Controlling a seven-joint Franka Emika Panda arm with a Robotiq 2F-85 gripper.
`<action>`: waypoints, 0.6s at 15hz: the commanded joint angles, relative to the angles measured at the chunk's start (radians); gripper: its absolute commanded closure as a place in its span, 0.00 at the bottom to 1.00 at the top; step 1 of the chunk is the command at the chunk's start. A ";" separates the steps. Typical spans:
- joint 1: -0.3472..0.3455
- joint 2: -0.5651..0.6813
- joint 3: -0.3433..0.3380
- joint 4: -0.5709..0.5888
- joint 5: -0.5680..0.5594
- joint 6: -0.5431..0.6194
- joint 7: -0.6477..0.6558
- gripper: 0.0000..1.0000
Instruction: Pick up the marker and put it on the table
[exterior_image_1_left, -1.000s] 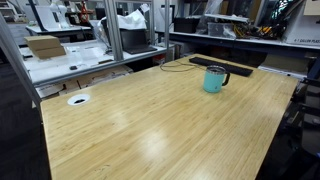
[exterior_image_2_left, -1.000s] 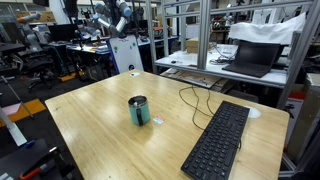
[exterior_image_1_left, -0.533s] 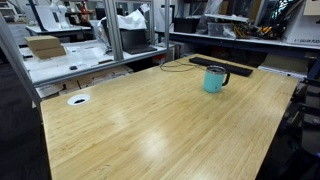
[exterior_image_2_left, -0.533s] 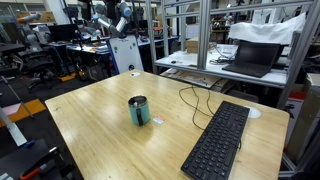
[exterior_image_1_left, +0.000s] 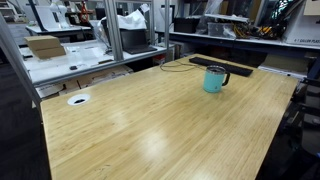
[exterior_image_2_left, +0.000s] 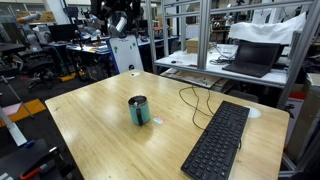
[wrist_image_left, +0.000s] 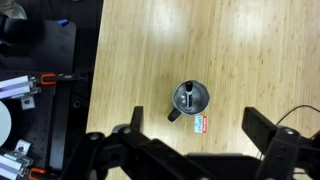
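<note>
A teal mug (exterior_image_1_left: 214, 79) stands on the light bamboo-grain table (exterior_image_1_left: 140, 130), and shows in both exterior views (exterior_image_2_left: 138, 110). In the wrist view I look straight down into the mug (wrist_image_left: 190, 98) and see a dark marker (wrist_image_left: 190, 94) standing inside it. My gripper (wrist_image_left: 200, 140) is open and empty, high above the table, with its two fingers spread either side of the mug. In an exterior view the arm (exterior_image_2_left: 118, 20) hangs above the table's far edge. A small white and red label (wrist_image_left: 201, 123) lies beside the mug.
A black keyboard (exterior_image_2_left: 218, 140) lies near the mug, with a black cable (exterior_image_2_left: 192, 100) looping beside it. The round white-ringed cable hole (exterior_image_1_left: 78, 99) is at a table corner. White workbenches with metal frames (exterior_image_1_left: 70, 60) and a laptop (exterior_image_2_left: 250, 55) surround the table.
The arm above the far table edge has come into view. The mug and marker have not moved.
</note>
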 joint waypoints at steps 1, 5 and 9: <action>0.030 0.002 -0.027 0.002 -0.003 0.002 0.006 0.00; 0.030 0.000 -0.032 0.004 -0.003 0.002 0.007 0.00; 0.028 0.024 -0.049 0.019 0.000 -0.008 -0.050 0.00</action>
